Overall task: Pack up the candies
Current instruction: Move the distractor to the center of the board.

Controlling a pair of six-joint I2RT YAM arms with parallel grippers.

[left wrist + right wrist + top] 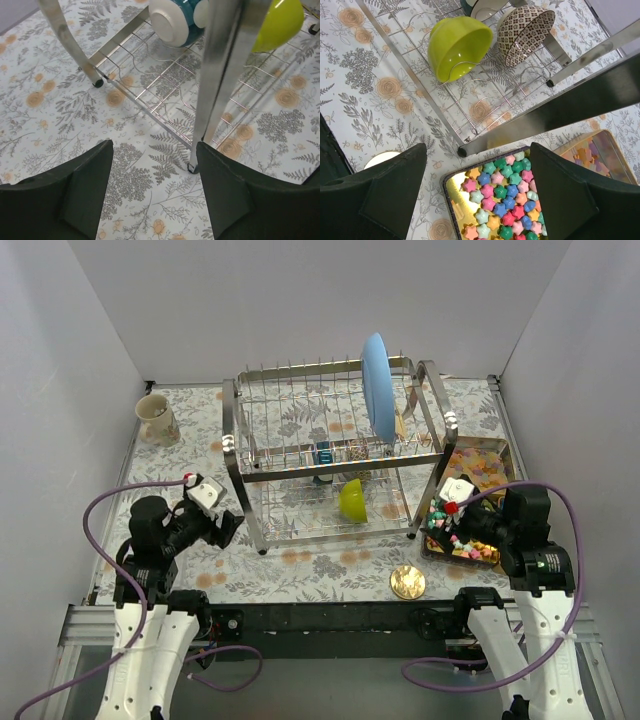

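**Poised Over the Candy Tin, Holding Nothing**

Found the right gripper (pixel 477 150) hanging above the near tin (pixel 451 200), jaws spread wide and grasping nothing. Saw the candies (pixel 506 197) lying as bright stars inside that tin, just beside the front foot of the dish rack (pixel 330 465). Made out paler sweets in a second tin (pixel 594 152) behind it. Found the left gripper (pixel 154 150) well above the floral table (pixel 50 100) at the rack's other front leg, jaws likewise parted and empty.

Judged the risks as follows. Could knock the slanted rack bar crossing just above the tin on any careless descent. Could scatter the small, loose stars over the rim with so broad a pinch. Could shove the tin sideways against the rack foot. On the left, could clip the rack leg standing right beside one finger.

Could not see the near tin's lower end, cut off by the frame and masked by the fingers. Could not tell the kind of the paler sweets, blurred and half hidden. Glimpsed the gold lid (pixel 407 582) plainly only from above.
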